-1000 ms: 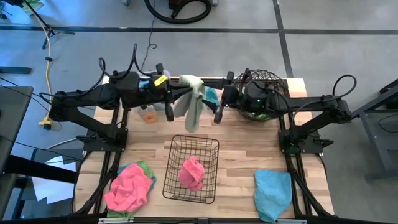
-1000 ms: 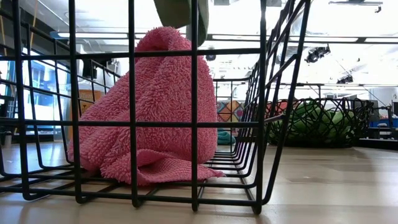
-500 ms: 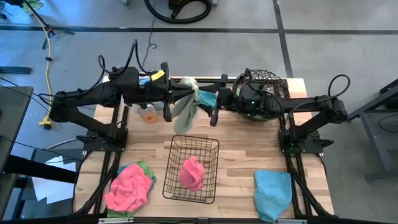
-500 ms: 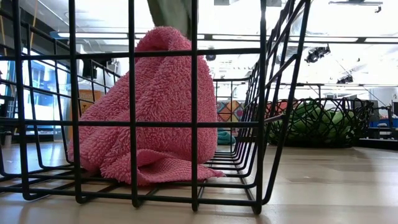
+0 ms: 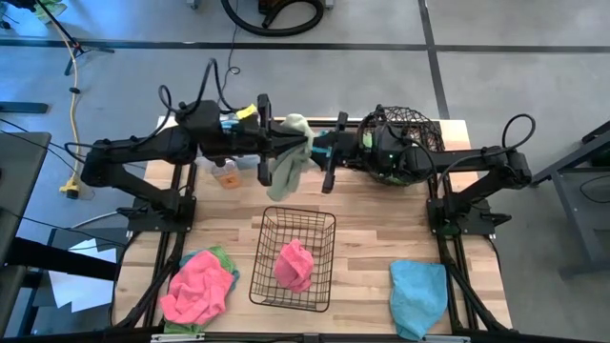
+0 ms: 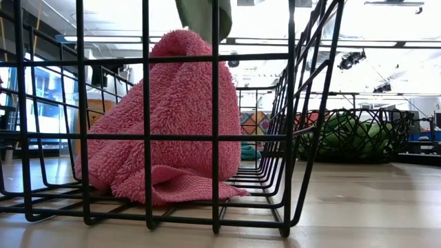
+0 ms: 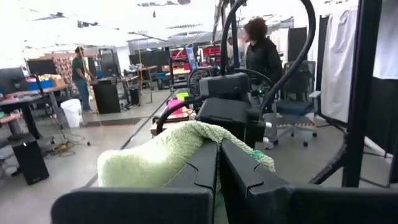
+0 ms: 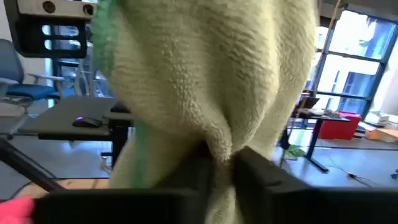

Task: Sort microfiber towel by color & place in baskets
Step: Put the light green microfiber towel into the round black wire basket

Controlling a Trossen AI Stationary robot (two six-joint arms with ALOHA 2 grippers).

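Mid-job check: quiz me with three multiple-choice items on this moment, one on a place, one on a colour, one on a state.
1. Where is the pink towel that is already sorted?
A. black wire basket
B. round woven basket
C. bare table

2. What colour is the towel lying alone at the table's front right?
A. pink
B. light blue
C. lime green

3. How is the raised green towel held?
A. by neither end effector
B. by the left only
C. by both

Key: 1 A, the pink towel sits inside the black wire basket. 2 B, the light blue towel. 3 C, the left end effector and right end effector both pinch the green towel.
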